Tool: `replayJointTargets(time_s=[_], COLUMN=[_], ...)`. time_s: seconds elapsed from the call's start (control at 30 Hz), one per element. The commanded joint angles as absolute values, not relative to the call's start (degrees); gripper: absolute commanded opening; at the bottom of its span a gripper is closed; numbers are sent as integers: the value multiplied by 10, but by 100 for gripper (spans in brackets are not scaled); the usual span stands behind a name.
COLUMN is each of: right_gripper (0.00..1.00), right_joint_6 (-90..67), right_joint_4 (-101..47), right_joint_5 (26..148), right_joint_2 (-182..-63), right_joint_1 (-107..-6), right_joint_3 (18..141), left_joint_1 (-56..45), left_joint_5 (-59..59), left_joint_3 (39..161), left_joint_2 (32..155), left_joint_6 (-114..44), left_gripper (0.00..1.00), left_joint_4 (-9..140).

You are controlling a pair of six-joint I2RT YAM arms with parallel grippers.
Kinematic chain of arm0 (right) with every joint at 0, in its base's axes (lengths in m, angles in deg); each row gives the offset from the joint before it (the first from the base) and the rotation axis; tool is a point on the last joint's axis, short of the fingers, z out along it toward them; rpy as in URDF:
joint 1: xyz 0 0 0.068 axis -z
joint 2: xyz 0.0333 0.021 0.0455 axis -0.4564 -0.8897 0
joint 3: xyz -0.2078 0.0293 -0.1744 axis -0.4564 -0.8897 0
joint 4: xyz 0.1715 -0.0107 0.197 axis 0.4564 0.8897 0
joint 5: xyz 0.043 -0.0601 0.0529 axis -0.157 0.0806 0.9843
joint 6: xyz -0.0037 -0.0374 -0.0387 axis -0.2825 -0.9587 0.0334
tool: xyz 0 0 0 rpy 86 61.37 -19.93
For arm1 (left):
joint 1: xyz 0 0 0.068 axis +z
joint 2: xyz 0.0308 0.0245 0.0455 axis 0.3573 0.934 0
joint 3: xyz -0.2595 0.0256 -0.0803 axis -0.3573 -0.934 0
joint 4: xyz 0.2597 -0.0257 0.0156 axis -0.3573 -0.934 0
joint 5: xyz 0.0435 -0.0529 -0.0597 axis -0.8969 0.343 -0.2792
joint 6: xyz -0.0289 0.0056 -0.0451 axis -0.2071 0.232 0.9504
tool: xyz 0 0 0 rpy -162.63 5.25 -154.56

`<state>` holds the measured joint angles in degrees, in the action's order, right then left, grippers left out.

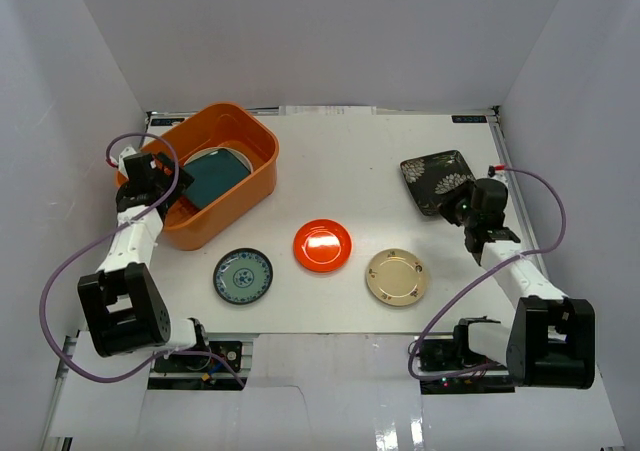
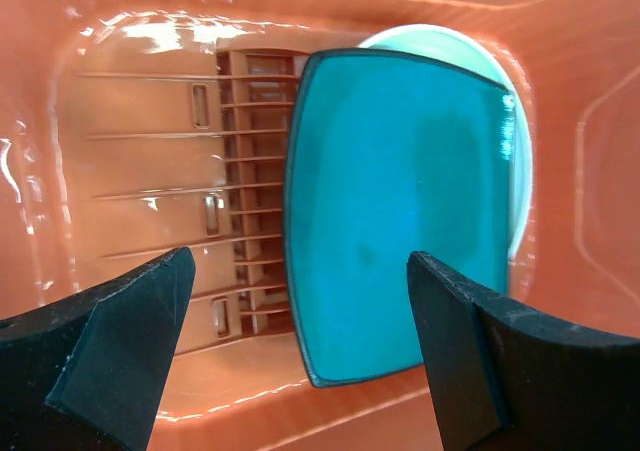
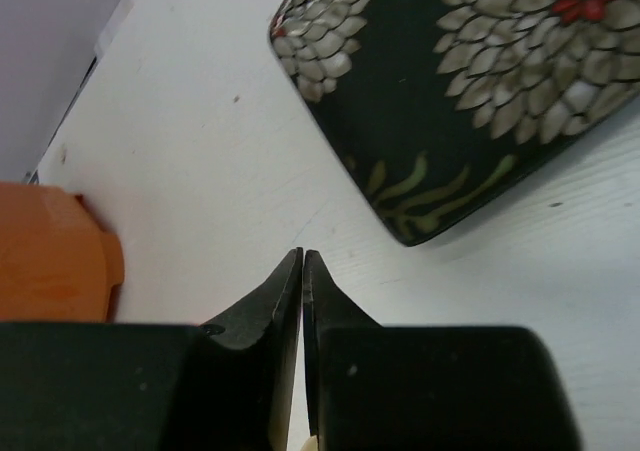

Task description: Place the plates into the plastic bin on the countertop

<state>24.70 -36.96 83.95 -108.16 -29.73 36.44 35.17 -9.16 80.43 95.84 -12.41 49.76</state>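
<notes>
While the left gripper (image 2: 298,266) hung open over the orange bin (image 1: 235,121) at ten o'clock, teal plate (image 2: 400,211) inside, the right gripper (image 3: 302,261) sat clamped shut on nothing beside the floral plate (image 3: 470,101) at two o'clock.

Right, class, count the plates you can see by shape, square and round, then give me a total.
Square: 2 (teal plate, black floral plate)
Round: 4 (green-blue plate, red plate, gold plate, pale plate under the teal one)
Total: 6 plates in view
</notes>
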Motion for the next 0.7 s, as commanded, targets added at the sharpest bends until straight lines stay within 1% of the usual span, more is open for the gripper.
replayJointTargets(time_s=[0.0,0.03,0.07,0.1,0.13,0.17,0.23,0.27,0.33,0.37,0.4,0.5,0.53,0.63,0.67], right_gripper=[8,8,8,11,16,30,44,55,65,73,77,79,79,75,72], right_joint_6=[262,272,279,287,295,307,316,323,328,336,340,365,375,406,413], right_joint_4=[-385,-388,-395,-402,-413,-425,-457,-465,-495,-504,-507,-548,-573,-607,-619], right_joint_5=[794,794,776,782,786,786,821,836,850,855,859,867,868,867,871], right_joint_2=[-1072,-1077,-1079,-1081,-1085,-1094,-1109,-1128,-1159,-1172,-1184,-1229,-1252,-1306,-1317], right_joint_1=[-246,-234,-222,-195,-183,-173,-153,-149,-142,-140,-139,-139,-139,-139,-139], right_joint_3=[349,340,334,327,319,300,290,284,283,288,293,302,303,312,312], left_joint_1=[322,315,306,288,281,278,278,278,278,278,278,272,267,236,229], left_joint_5=[-166,-181,-221,-240,-256,-258,-232,-223,-203,-197,-195,-210,-244,-334,-346], left_joint_3=[834,835,832,826,817,810,820,828,843,845,846,855,856,838,838], left_joint_2=[948,944,938,930,923,921,938,961,977,981,986,988,984,951,946], left_joint_6=[-166,-176,-180,-181,-190,-194,-193,-191,-190,-191,-193,-198,-200,-210,-215], left_gripper=[98,98,98,98,98,98,98,98,98,98,98,98,98,98,98], left_joint_4=[468,469,469,480,492,503,492,481,463,460,456,430,425,429,432])
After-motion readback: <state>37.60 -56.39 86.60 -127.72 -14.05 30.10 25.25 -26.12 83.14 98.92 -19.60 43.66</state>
